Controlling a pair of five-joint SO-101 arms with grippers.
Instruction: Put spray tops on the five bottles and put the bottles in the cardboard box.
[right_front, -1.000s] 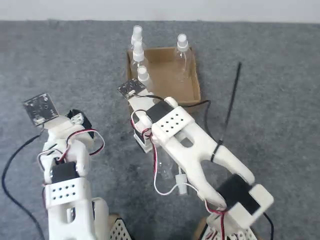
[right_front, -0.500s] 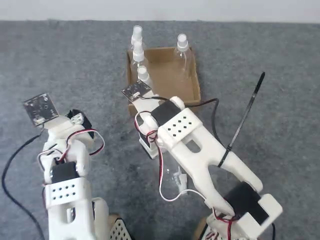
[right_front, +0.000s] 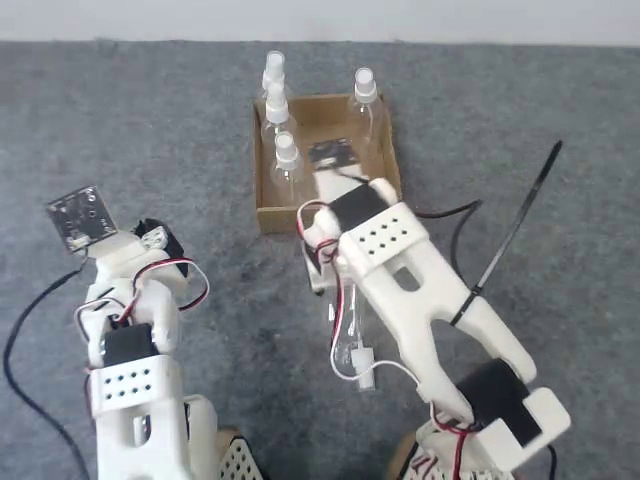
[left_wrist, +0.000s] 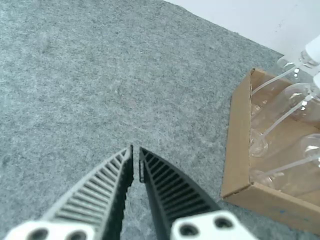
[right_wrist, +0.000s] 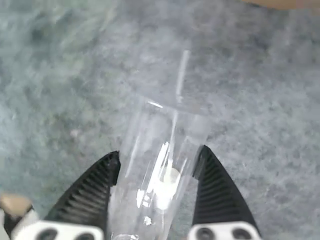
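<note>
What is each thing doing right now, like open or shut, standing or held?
Cardboard box: open on top.
Four bottles: upright in the box, spray tops on.
Right gripper: shut on the fifth bottle.
Fifth bottle: held, outside the box.
Left gripper: shut, empty, above the carpet.

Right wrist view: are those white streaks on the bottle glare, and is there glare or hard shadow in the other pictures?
Right wrist view: yes, light glints along the clear bottle in the right gripper. Left wrist view: thin glints on the bottles in the cardboard box, and the carpet is evenly lit. High view: even light, with only soft shadow under the right arm.
</note>
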